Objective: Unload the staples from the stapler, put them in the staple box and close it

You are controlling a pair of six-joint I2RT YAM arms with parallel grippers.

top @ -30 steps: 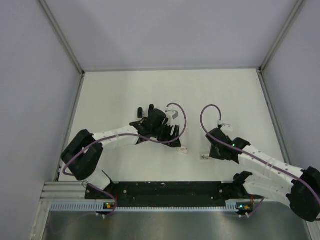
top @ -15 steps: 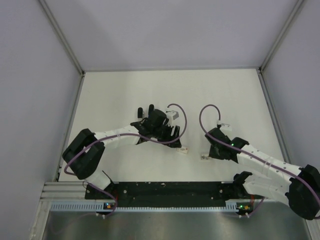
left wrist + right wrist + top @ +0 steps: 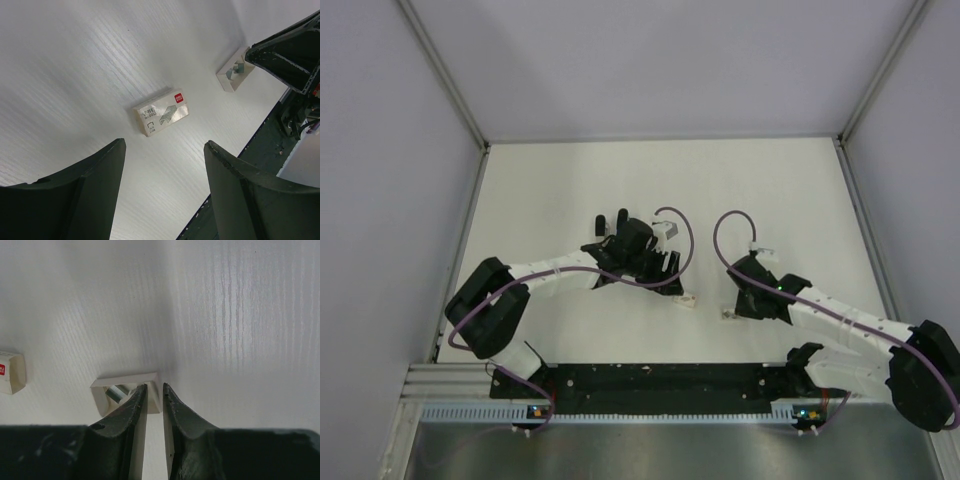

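Left hand [image 3: 164,145] hangs with fingers wide apart above a staple box [image 3: 161,112] on the bench [image 3: 75,75]. Right hand [image 3: 153,387] is closing on the side wall of a small white tray [image 3: 125,379]. I cannot tell where the stapler is.

White table [image 3: 620,180], pale lavender walls [image 3: 670,60], aluminium posts [image 3: 443,70].

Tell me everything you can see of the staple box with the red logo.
The box is a small open-ended carton, cream, cardboard by its look, with a red logo at one corner and a grey drawing of staples on its top face. It lies flat on the white table, askew in the left wrist view. Nothing touches it. The open left claw hovers over it; an open tray lies apart from it.
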